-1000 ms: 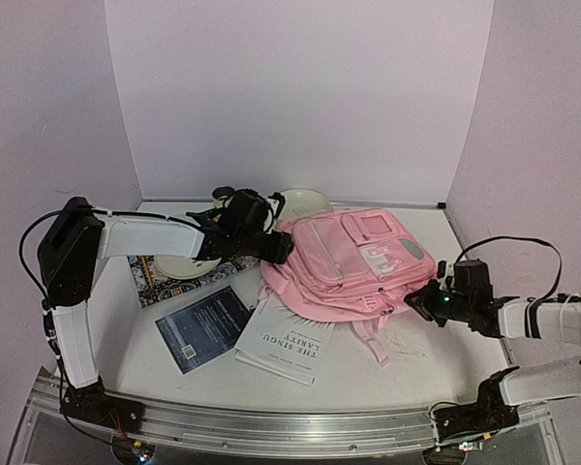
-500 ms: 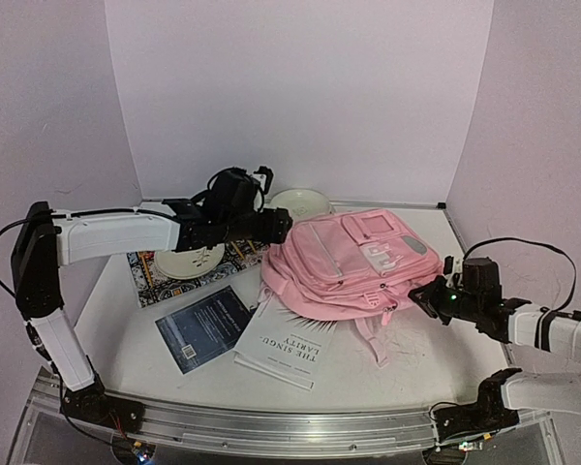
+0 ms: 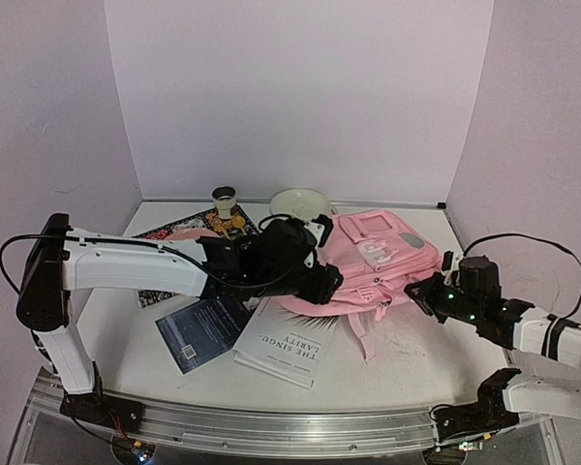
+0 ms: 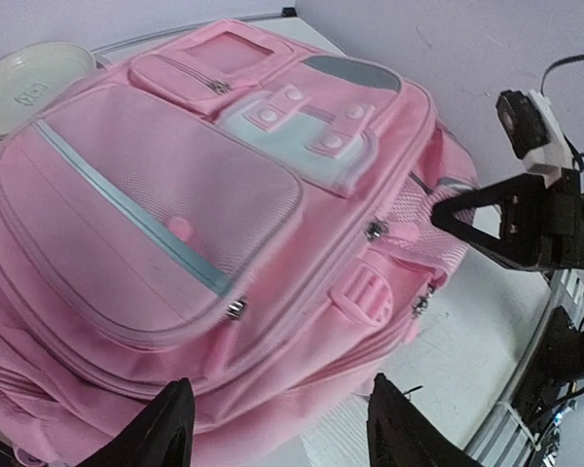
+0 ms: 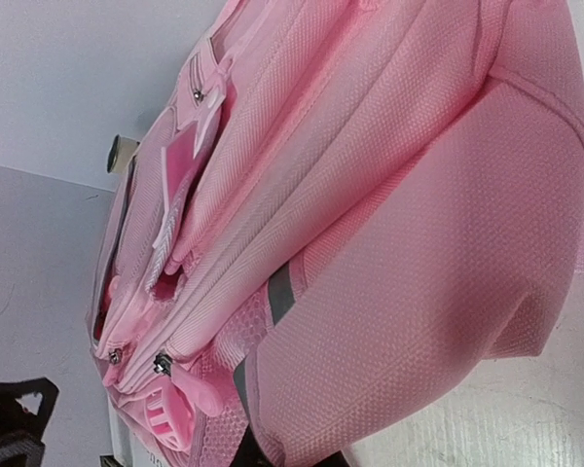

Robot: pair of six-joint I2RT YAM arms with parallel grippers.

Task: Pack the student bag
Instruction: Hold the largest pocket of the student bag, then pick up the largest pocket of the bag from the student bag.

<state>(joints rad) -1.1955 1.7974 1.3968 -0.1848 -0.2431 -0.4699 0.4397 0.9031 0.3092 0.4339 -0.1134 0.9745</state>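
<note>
One student bag (image 3: 378, 257) under left hand (image 4: 280, 384) — perhaps against right hand (image 4: 443, 209).

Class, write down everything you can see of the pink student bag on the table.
The student bag is a soft pink woven-fabric backpack lying flat, front up, on the white table. It shows closed zipped front pockets, a white buckle patch, grey trim and a pink strap trailing toward the near edge. The open left gripper hangs over its edge; the shut right gripper meets its side by the zip pulls.
</note>
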